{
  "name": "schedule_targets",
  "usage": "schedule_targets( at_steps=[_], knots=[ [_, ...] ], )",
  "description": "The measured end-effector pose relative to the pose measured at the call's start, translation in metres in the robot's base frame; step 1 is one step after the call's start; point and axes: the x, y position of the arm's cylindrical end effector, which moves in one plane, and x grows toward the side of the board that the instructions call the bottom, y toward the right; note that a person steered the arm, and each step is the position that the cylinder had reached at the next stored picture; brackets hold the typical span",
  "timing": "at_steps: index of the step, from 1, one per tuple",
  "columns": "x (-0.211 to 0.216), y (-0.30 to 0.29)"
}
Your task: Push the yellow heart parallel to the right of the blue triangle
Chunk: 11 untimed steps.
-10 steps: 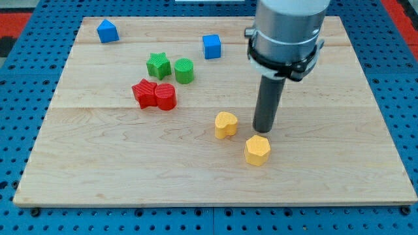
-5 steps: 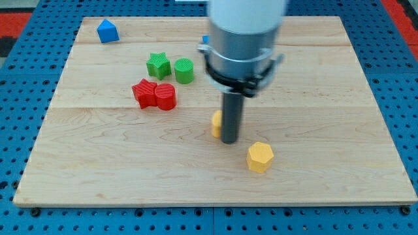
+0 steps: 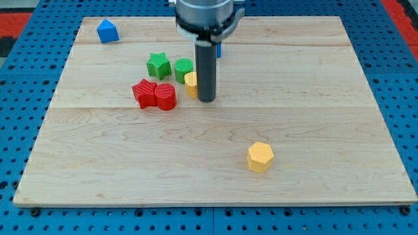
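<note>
Pushing the small yellow plastic heart with our tip pressed bare against its right side, mid-board by the green cylinder, we judge it needs steering toward the top-left corner's blue triangle block

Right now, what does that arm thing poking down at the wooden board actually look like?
My arm ends in a straight dark grey rod with a plain blunt end, my tip. Above it sits a wider grey cylindrical body ringed by a black clamp-like collar. No cables or markings show.
</note>
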Motion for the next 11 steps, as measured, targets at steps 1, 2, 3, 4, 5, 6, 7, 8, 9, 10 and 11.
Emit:
schedule_targets(
  at_steps=[1,2,3,4,5,6,7,8,9,10,11],
  knots=[
    [-0.020,-0.042],
    [-0.042,-0.038],
    [-0.074,-0.015],
    [-0.109,-0.006],
    [-0.133,0.024],
    [-0.142,0.059],
    [-0.163,0.081],
    [-0.218,0.064],
    [-0.237,0.048],
    [-0.234,0.044],
    [-0.237,0.077]
  ],
)
